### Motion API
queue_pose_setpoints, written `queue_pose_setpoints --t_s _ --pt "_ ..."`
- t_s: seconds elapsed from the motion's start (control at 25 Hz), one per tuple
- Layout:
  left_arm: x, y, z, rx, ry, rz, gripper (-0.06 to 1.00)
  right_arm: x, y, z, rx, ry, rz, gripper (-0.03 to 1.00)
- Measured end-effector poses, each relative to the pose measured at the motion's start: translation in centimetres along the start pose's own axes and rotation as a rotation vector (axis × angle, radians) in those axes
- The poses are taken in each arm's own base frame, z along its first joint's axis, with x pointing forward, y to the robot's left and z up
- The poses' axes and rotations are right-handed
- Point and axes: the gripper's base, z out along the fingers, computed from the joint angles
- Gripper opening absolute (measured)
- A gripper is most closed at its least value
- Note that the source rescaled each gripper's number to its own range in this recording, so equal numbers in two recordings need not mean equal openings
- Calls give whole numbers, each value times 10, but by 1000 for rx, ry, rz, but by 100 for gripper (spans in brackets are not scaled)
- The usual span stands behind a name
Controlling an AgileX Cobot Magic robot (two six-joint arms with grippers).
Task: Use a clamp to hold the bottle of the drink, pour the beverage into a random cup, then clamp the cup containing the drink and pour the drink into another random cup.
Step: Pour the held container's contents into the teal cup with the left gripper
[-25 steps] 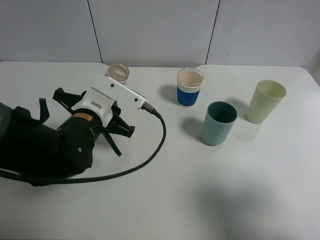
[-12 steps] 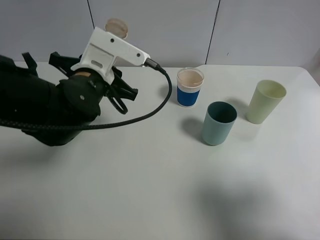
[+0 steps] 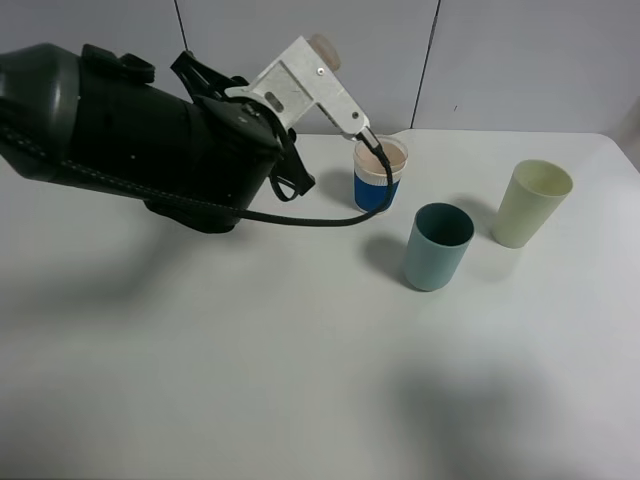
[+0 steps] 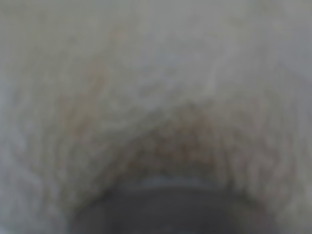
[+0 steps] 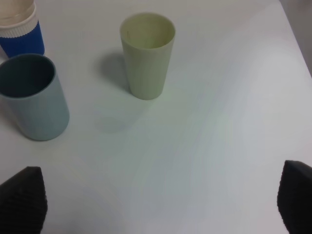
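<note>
My left arm (image 3: pixel 150 130) is raised over the table's back left. Its gripper fingers are hidden behind the white wrist camera mount (image 3: pixel 305 80). The beige round end of the drink bottle (image 3: pixel 322 48) sticks out past the mount, up and to the left of a blue-and-white cup (image 3: pixel 380 178) that holds beige liquid. The left wrist view shows only a blurred beige surface (image 4: pixel 156 107) right at the lens. A teal cup (image 3: pixel 437 245) and a pale green cup (image 3: pixel 530 203) stand to the right and look empty. My right gripper (image 5: pixel 156 204) is open and empty, short of the teal cup (image 5: pixel 31 97) and pale green cup (image 5: pixel 147 53).
A black cable (image 3: pixel 340 215) hangs from the camera mount in front of the blue-and-white cup. The white table (image 3: pixel 300 380) meets a grey panelled wall (image 3: pixel 500 60) at the back. The right gripper does not show in the exterior view.
My left arm has swung up and to the right with the bottle, from the left side to just beside the blue-and-white cup. The cups have not moved.
</note>
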Motion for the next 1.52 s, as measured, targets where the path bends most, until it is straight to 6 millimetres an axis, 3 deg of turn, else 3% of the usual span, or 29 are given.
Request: queue_pose_setpoints --t_s 0.68,1.04,1.24,1.52 --pt "-18 -74 -9 196 -16 152 2 0 0 0 0 0 0 81" --pt "-19 -104 2 208 -55 251 2 0 0 0 0 0 0 81" --pt "-15 -115 8 201 -84 317 2 0 0 0 0 0 0 81" --pt "-17 -113 15 161 -141 382 2 0 0 0 1 0 -1 81"
